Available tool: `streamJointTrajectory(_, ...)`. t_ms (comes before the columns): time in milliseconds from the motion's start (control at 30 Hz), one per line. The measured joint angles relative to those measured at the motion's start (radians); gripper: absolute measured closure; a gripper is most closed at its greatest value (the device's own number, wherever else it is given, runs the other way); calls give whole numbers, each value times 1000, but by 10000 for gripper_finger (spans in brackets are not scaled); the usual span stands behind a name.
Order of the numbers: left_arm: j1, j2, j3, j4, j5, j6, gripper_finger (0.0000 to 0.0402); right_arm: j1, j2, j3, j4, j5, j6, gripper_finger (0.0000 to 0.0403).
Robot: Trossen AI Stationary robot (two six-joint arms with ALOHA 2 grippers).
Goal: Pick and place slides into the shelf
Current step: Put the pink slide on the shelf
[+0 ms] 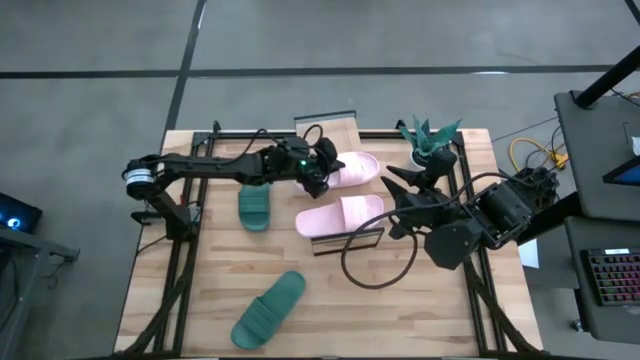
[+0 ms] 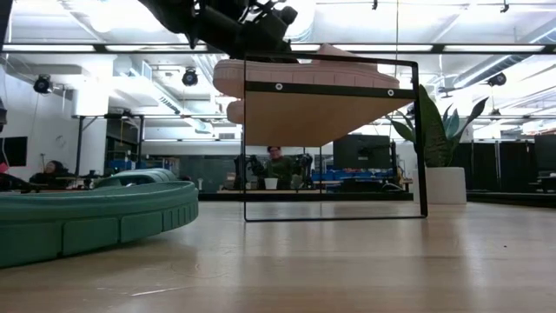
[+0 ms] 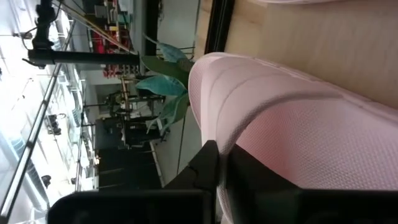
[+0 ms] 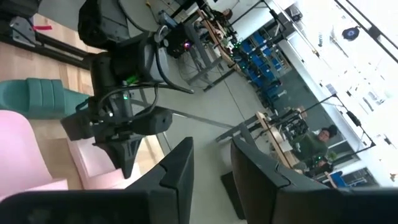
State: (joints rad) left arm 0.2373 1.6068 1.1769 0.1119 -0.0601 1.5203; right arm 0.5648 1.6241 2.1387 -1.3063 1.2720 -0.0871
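My left gripper reaches in from the table's left and is shut on the far pale pink slide, over the shelf. A second pink slide lies across the shelf's plank top. In the low view the shelf shows as a wood plank in a black wire frame, with a pink slide above it. Two teal slides lie soles down on the table. My right gripper is open, just right of the near pink slide, touching nothing. My left gripper pinches the far pink slide near its middle, coming roughly level from the table's left. One dark finger lies against the slide's ribbed edge. The slide sits about level over the shelf top; I cannot tell whether it rests there or is lifted clear.
A potted plant stands at the table's far right, close behind my right arm. A black cable loop lies near the shelf's near end. The near teal slide fills the low view's left. People sit in the room beyond.
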Motion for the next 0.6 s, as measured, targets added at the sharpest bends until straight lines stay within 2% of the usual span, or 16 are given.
streamJointTrajectory(267, -8, -29, 15, -128, 43, -48, 402, 0, -1, 0, -1, 3, -23, 316)
streamJointTrajectory(433, -11, -45, 11, -139, 147, -86, 401, 0, -4, 0, 0, 3, -26, 316)
streamJointTrajectory(600, -16, -45, 11, -138, 159, -94, 401, 0, -6, 0, 0, 3, -26, 316)
